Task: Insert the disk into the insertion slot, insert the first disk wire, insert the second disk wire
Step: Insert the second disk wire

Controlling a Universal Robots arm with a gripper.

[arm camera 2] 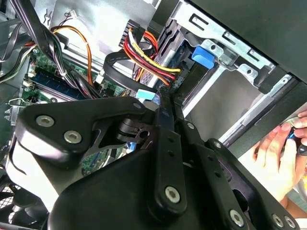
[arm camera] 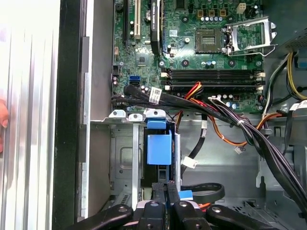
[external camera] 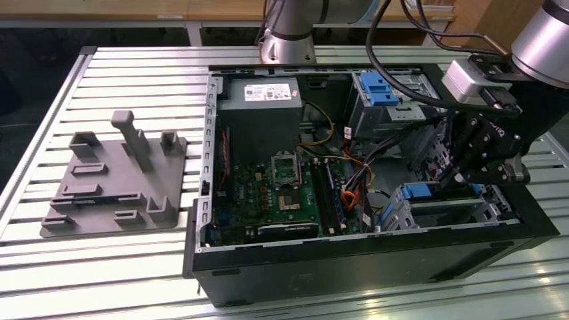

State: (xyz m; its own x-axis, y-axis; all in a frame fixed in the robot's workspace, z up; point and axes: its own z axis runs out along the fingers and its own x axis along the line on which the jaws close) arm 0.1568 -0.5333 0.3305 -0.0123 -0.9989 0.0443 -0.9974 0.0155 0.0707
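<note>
The disk sits inside the insertion slot (external camera: pixel 484 208), a small grey cage at the front corner of the open computer case on the exterior view's right. Its blue carrier handle (arm camera: pixel 159 147) (external camera: pixel 416 192) (arm camera 2: pixel 203 56) shows at the cage mouth. My gripper (external camera: pixel 450 177) hangs just above that cage, shut, its black fingertips (arm camera: pixel 159 188) pressed close together in line with the handle. A light-blue wire connector (arm camera 2: pixel 147 94) (arm camera: pixel 186 194) on a black flat cable lies right beside the fingertips. I cannot tell whether it touches them.
A larger grey cage with a blue latch (external camera: pixel 380 88) stands at the case's back. Bundled black, red, yellow and orange wires (arm camera: pixel 230 120) cross above the motherboard (external camera: pixel 284 193). A person's hand (arm camera 2: pixel 283 148) is just outside the case wall. A grey fixture plate (external camera: pixel 116 187) lies on the slatted table.
</note>
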